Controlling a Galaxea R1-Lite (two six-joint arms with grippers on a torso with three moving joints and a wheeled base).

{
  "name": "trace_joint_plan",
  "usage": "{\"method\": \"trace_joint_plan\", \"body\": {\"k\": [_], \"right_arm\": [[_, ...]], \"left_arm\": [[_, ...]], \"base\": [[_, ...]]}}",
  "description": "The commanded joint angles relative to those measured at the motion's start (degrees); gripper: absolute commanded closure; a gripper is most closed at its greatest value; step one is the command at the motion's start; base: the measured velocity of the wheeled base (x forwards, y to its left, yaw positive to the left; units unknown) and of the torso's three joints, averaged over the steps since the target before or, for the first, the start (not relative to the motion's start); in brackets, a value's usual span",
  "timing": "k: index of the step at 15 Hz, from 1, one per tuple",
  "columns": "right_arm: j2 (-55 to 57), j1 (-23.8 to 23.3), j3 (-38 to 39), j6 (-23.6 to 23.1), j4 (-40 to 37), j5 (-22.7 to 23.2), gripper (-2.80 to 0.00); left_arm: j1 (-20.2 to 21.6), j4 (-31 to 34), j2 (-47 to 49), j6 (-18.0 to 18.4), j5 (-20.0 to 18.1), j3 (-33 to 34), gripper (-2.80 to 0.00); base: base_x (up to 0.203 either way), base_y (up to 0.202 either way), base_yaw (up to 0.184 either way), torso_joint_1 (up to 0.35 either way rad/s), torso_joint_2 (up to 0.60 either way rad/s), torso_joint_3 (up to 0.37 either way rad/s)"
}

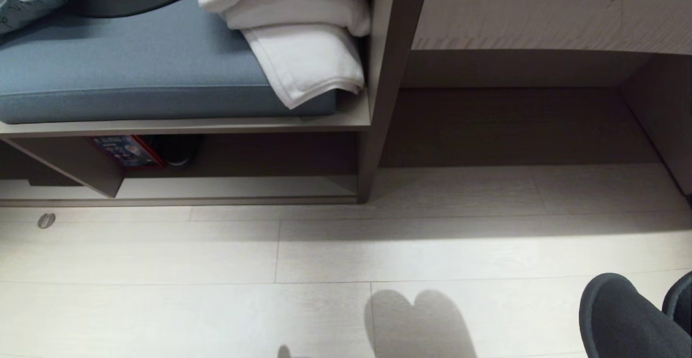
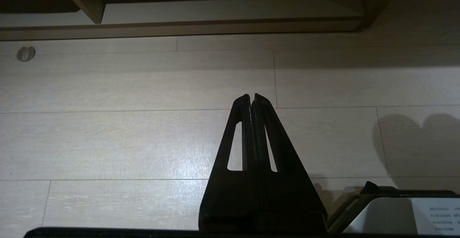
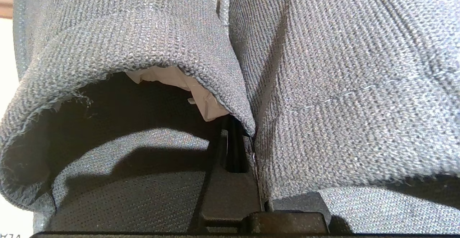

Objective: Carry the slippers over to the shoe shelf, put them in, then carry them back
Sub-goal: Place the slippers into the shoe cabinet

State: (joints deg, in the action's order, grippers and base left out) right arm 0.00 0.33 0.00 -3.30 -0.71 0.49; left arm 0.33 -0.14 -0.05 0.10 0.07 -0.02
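I see a pale wood floor (image 1: 216, 304) and the shoe shelf (image 1: 227, 187) under a blue cushion (image 1: 135, 60) with white towels (image 1: 303, 39). My right gripper (image 3: 233, 148) fingers are clenched on the slippers (image 1: 627, 320), up off the floor. My left gripper (image 2: 251, 99) fingers are clenched on nothing.

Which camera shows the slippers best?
The right wrist view: the slippers fill the picture side by side, with the shut right gripper pinching them where they meet. The head view shows only their dark toes at the lower right corner. The left wrist view shows just their shadow on the floor.
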Motion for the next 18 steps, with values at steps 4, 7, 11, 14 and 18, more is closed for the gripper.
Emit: {"method": "trace_joint_plan", "body": {"k": [4, 7, 11, 14, 18], "right_arm": [[0.1, 0.0, 0.0, 0.0, 0.0, 0.0, 0.00], [0.1, 0.0, 0.0, 0.0, 0.0, 0.0, 0.00], [0.1, 0.0, 0.0, 0.0, 0.0, 0.0, 0.00], [0.1, 0.0, 0.0, 0.0, 0.0, 0.0, 0.00], [0.1, 0.0, 0.0, 0.0, 0.0, 0.0, 0.00]], "left_arm": [[0.0, 0.0, 0.0, 0.0, 0.0, -0.1, 0.00], [0.0, 0.0, 0.0, 0.0, 0.0, 0.0, 0.00], [0.0, 0.0, 0.0, 0.0, 0.0, -0.1, 0.00], [0.0, 0.0, 0.0, 0.0, 0.0, 0.0, 0.00], [0.0, 0.0, 0.0, 0.0, 0.0, -0.1, 0.00]], "base": [[0.000, 0.000, 0.000, 0.002, 0.00, 0.198], [0.000, 0.000, 0.000, 0.002, 0.01, 0.203], [0.000, 0.000, 0.000, 0.002, 0.00, 0.203], [0.000, 0.000, 0.000, 0.002, 0.00, 0.197], [0.000, 0.000, 0.000, 0.002, 0.00, 0.200]]}}
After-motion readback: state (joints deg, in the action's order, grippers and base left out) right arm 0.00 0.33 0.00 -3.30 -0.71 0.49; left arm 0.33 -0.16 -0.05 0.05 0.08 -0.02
